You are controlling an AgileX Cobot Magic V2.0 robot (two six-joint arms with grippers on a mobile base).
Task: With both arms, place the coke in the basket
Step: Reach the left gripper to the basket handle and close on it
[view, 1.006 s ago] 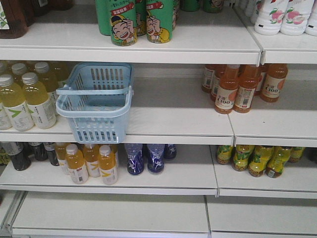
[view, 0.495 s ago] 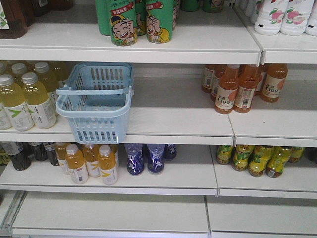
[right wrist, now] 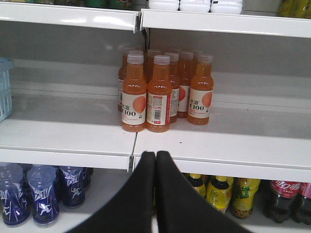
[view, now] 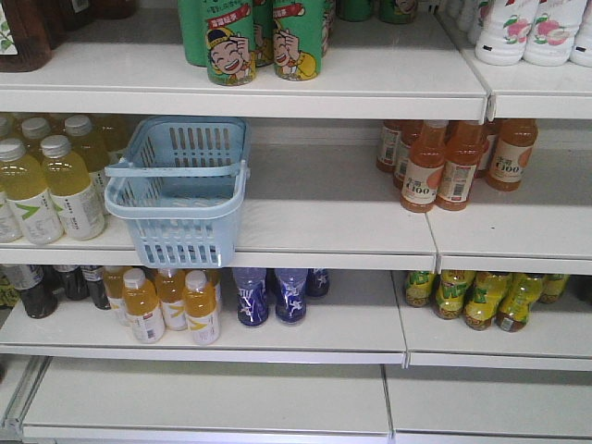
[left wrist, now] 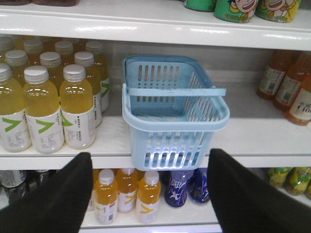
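**Basket (view: 185,242) on the middle shelf; left fingers spread, right fingers closed**

The light blue basket stands upright on the white middle shelf (view: 333,222), its front at the shelf edge and one loop handle (view: 176,168) lying across its opening. Pale yellow bottles (view: 55,185) stand just beside it at 9 o'clock, orange bottles (view: 453,166) well apart at 3 o'clock, and green cans (view: 259,37) on the shelf above at 12 o'clock. The left gripper (left wrist: 150,204) has its fingers (left wrist: 53,199) wide apart, with the basket at its 12 o'clock. The right gripper (right wrist: 155,189) has its fingers pressed together on nothing and faces the orange bottles at 12 o'clock. Dark cola bottles (right wrist: 284,196) stand lower, at its 3 o'clock.
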